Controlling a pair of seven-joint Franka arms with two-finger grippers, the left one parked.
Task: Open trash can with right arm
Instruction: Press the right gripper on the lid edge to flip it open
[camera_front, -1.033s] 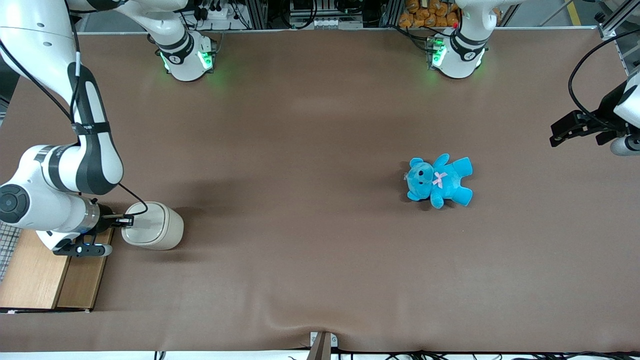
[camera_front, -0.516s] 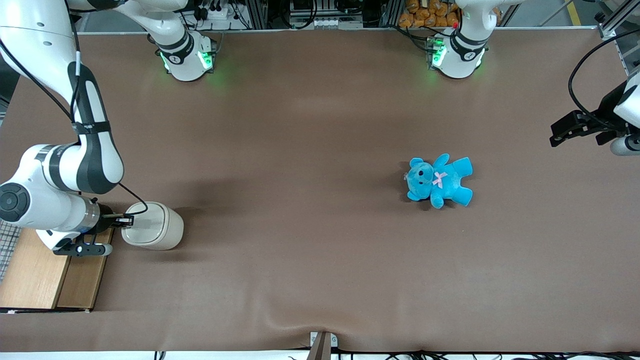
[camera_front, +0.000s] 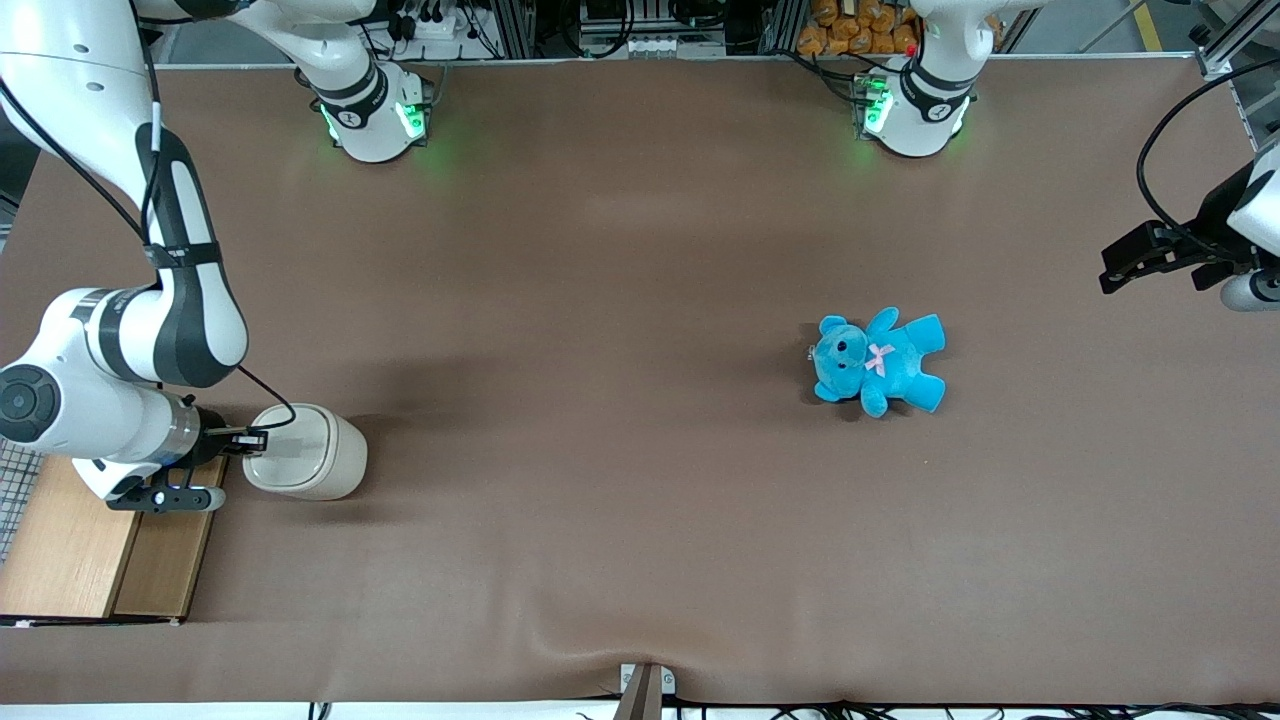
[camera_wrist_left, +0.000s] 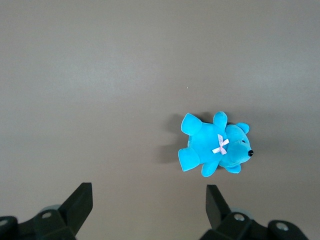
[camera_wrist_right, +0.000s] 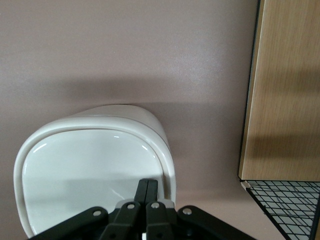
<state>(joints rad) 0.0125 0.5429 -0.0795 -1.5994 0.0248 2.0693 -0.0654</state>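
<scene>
Trash can (camera_front: 305, 451), lid (camera_wrist_right: 87, 175) flat. Gripper (camera_wrist_right: 146, 192) of right arm (camera_front: 120, 340): fingers pressed together, tips over lid's edge. Teddy bear (camera_front: 878, 362): well apart.

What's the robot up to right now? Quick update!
Right arm's black tool shut, fingertips over the lid's edge. Small cream-white plastic trash can: lid flat, not open yet. Nothing in the way; blue teddy bear well clear.

White right arm (camera_front: 110, 340), dark grey bands, black gripper (camera_front: 255, 438), shut jaws

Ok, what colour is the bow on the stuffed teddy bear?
Pale pink, on the bright blue plush teddy bear; clearest in the left wrist view.
</scene>
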